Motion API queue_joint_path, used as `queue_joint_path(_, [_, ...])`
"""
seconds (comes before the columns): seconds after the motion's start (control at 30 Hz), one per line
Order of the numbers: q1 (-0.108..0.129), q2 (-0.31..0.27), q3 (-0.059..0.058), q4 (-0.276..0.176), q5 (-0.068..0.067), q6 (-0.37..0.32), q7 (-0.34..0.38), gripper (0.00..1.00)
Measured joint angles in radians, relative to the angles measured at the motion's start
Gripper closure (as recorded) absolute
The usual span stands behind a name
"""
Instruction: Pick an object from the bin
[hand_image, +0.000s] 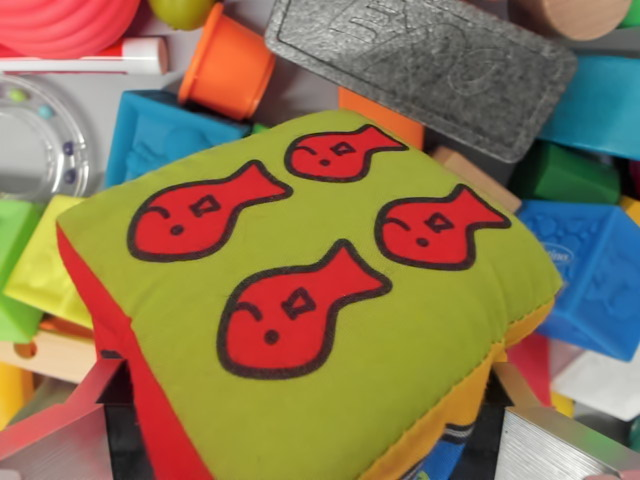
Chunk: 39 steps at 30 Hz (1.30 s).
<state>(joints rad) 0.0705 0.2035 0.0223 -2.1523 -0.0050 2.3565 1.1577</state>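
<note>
Jaws spread around green fish-print fabric cube (320, 300), atop jumbled toys, orange cup (228, 62) behind

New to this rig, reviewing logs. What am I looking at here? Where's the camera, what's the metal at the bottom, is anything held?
This is a single picture from a camera mounted on the wrist of a Franka Panda robot arm, looking down into a bin of toys. The two metal pieces at the bottom corners are the gripper's fingers, one on each side.

Between them, filling most of the view, is a soft fabric cube: its green face shows four red fish, with a red side on the wrist view's left and a yellow side lower right. The fingers flank the cube, but the contact points are hidden, so I cannot tell whether it is gripped.

Around it lie an orange cup, blue blocks, a grey felt pad, a green block and a clear rattle.
</note>
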Motion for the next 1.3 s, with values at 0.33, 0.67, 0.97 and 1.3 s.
queue_joint_path(0.33, [0.000,-0.065,0.000,0.034,0.001,-0.098,0.000,1.00])
queue_joint_path(0.67, [0.000,-0.120,0.000,0.085,0.002,-0.204,-0.001,1.00])
queue_joint_path(0.97, [0.000,-0.152,0.000,0.133,0.002,-0.284,-0.001,1.00])
queue_joint_path(1.3, [0.000,-0.179,0.000,0.194,0.003,-0.372,-0.001,1.00])
